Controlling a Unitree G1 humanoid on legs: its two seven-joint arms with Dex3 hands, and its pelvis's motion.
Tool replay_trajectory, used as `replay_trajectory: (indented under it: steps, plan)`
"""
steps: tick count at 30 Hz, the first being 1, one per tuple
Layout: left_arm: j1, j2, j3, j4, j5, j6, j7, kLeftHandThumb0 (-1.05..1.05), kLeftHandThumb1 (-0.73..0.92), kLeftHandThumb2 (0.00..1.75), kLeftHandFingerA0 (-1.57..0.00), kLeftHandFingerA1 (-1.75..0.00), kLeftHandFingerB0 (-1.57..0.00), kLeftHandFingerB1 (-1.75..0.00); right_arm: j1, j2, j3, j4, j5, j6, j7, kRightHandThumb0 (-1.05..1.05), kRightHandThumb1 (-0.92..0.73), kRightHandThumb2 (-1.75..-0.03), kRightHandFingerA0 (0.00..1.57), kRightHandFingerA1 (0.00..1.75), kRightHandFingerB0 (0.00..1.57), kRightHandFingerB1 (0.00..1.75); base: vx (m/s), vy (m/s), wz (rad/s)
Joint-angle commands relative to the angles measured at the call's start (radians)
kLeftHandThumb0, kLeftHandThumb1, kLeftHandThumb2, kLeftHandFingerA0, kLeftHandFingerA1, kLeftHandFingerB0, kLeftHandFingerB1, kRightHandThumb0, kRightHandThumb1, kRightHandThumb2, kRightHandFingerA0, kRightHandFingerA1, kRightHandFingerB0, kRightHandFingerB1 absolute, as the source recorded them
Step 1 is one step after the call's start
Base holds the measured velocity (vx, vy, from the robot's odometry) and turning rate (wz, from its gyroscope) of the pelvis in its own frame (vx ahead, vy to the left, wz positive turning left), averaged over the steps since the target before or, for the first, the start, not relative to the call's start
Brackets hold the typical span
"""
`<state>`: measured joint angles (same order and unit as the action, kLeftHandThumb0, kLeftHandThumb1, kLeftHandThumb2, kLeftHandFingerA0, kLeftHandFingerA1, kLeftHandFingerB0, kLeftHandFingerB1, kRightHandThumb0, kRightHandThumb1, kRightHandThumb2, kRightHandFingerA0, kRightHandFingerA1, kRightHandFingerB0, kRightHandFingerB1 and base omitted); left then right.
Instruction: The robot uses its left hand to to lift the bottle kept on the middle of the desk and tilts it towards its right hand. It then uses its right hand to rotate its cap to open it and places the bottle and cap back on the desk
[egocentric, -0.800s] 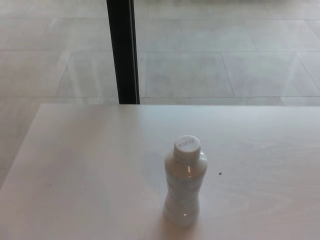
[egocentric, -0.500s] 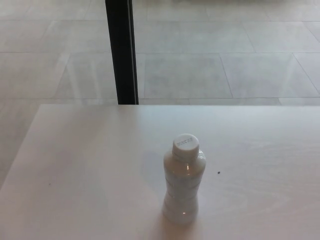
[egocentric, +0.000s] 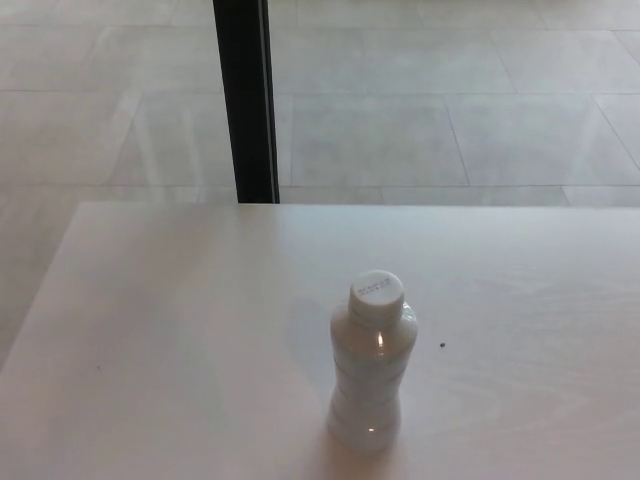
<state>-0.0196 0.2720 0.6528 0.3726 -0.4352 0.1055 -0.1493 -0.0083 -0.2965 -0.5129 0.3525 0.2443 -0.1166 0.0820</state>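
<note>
Bottle (egocentric: 371, 375) stands upright, capped, on desk (egocentric: 180, 330); no fingers visible.

White bottle (egocentric: 371, 375) upright on pale desk (egocentric: 180, 330), cap (egocentric: 377, 293) on, black post (egocentric: 246, 100) behind.

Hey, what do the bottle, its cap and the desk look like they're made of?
The bottle looks like glossy, pale translucent plastic: small bright glints sit on its waisted body. Its cap seems matte white plastic, with faint print on top. The desk looks like a smooth pale wood-look laminate, with faint grain swirls; real wood can't be ruled out.
</note>
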Motion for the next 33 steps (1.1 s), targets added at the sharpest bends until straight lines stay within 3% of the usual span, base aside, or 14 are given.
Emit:
replay_trajectory:
  steps: [1, 2, 4, 9, 10, 11, 15, 16, 21, 22, 23, 29, 30, 33]
  plan:
    - [-0.080, 0.045, -0.398, -0.503, 0.116, 0.033, -0.165, -0.78, 0.50, 0.95, 0.00, -0.40, -0.02, -0.34, -0.021, 0.044, 0.329, -0.538, -0.033, 0.104, 0.111, -0.85, -0.92, -0.71, 0.05, 0.41, 0.04, 0.27, 0.00, 0.000, 0.00]
    - [-0.077, 0.046, -0.409, -0.511, 0.118, 0.034, -0.165, -0.81, 0.51, 0.96, -0.01, -0.40, -0.02, -0.33, -0.017, 0.047, 0.340, -0.546, -0.036, 0.110, 0.110, -0.83, -0.72, -1.16, 0.00, 0.43, 0.10, 0.21, 0.00, 0.000, 0.00]
    - [-0.069, 0.052, -0.430, -0.528, 0.130, 0.046, -0.150, -0.90, 0.54, 0.96, -0.01, -0.39, -0.09, -0.32, -0.013, 0.048, 0.357, -0.552, -0.043, 0.120, 0.108, -0.81, -0.91, -0.73, 0.04, 0.41, 0.05, 0.24, 0.00, 0.000, 0.00]
    - [-0.056, 0.061, -0.481, -0.566, 0.128, 0.095, -0.119, -0.93, 0.55, 0.97, -0.01, -0.46, -0.12, -0.32, 0.003, 0.043, 0.398, -0.552, -0.048, 0.129, 0.114, -0.84, -0.92, -0.73, 0.04, 0.41, 0.05, 0.27, 0.00, 0.000, 0.00]
    - [-0.054, 0.062, -0.487, -0.569, 0.124, 0.099, -0.118, -0.89, 0.66, 0.61, -0.04, -0.45, -0.10, -0.30, 0.006, 0.040, 0.403, -0.553, -0.049, 0.131, 0.114, -0.85, -0.92, -0.70, 0.05, 0.43, 0.03, 0.28, 0.00, 0.000, 0.00]
    - [-0.048, 0.057, -0.504, -0.578, 0.124, 0.106, -0.112, -0.92, 0.55, 0.98, -0.01, -0.47, -0.11, -0.36, 0.012, 0.037, 0.418, -0.549, -0.058, 0.135, 0.115, -0.88, -0.92, -0.69, 0.07, 0.46, 0.03, 0.30, 0.00, 0.000, 0.00]
    - [-0.027, 0.025, -0.591, -0.590, 0.131, 0.106, -0.105, -0.82, 0.50, 0.95, -0.02, -0.46, -0.08, -0.34, 0.027, 0.044, 0.477, -0.526, -0.095, 0.155, 0.096, -0.90, -0.91, -0.73, 0.07, 0.49, 0.08, 0.28, 0.00, 0.000, 0.00]
    - [-0.021, 0.018, -0.611, -0.588, 0.139, 0.093, -0.103, -0.82, 0.49, 0.95, -0.02, -0.45, -0.08, -0.34, 0.031, 0.045, 0.492, -0.524, -0.104, 0.163, 0.087, -0.81, -0.70, -1.17, 0.05, 0.53, 0.00, 0.32, 0.00, 0.000, 0.00]
    - [-0.006, 0.003, -0.697, -0.557, 0.213, 0.045, -0.075, -0.94, 0.56, 0.99, -0.03, -0.35, -0.09, -0.30, 0.044, 0.061, 0.529, -0.518, -0.114, 0.197, 0.065, -0.87, -0.73, -1.13, 0.09, 0.55, 0.04, 0.42, 0.00, 0.000, 0.00]
    - [-0.004, 0.005, -0.705, -0.557, 0.220, 0.047, -0.074, -0.96, 0.57, 1.00, -0.02, -0.34, -0.09, -0.29, 0.043, 0.063, 0.532, -0.515, -0.115, 0.197, 0.066, -0.89, -0.92, -0.72, 0.12, 0.53, 0.08, 0.34, 0.00, 0.000, 0.00]
    - [-0.002, 0.015, -0.714, -0.556, 0.235, 0.054, -0.075, -0.95, 0.56, 1.01, -0.02, -0.31, -0.04, -0.28, 0.041, 0.065, 0.535, -0.511, -0.114, 0.200, 0.068, -0.79, -0.69, -1.15, 0.13, 0.58, 0.00, 0.41, 0.00, 0.000, 0.00]
    - [0.002, 0.164, -0.786, -0.571, 0.306, 0.125, -0.167, -1.01, 0.59, 1.05, 0.00, -0.21, -0.08, -0.02, 0.021, 0.072, 0.519, -0.495, -0.119, 0.229, 0.054, -0.88, -0.92, -0.71, 0.14, 0.53, 0.09, 0.34, 0.00, 0.000, 0.00]
    - [0.010, 0.179, -0.790, -0.568, 0.304, 0.121, -0.179, -0.98, 0.56, 1.01, 0.00, -0.24, -0.07, -0.03, 0.015, 0.067, 0.507, -0.490, -0.115, 0.228, 0.056, -0.87, -0.73, -1.13, 0.11, 0.56, 0.02, 0.43, 0.00, 0.000, 0.00]
    - [0.018, 0.192, -0.798, -0.567, 0.303, 0.123, -0.182, -0.98, 0.55, 0.98, 0.00, -0.23, -0.01, 0.00, 0.004, 0.072, 0.481, -0.482, -0.104, 0.234, 0.055, -0.89, -0.92, -0.68, 0.15, 0.52, 0.12, 0.34, 0.00, 0.000, 0.00]
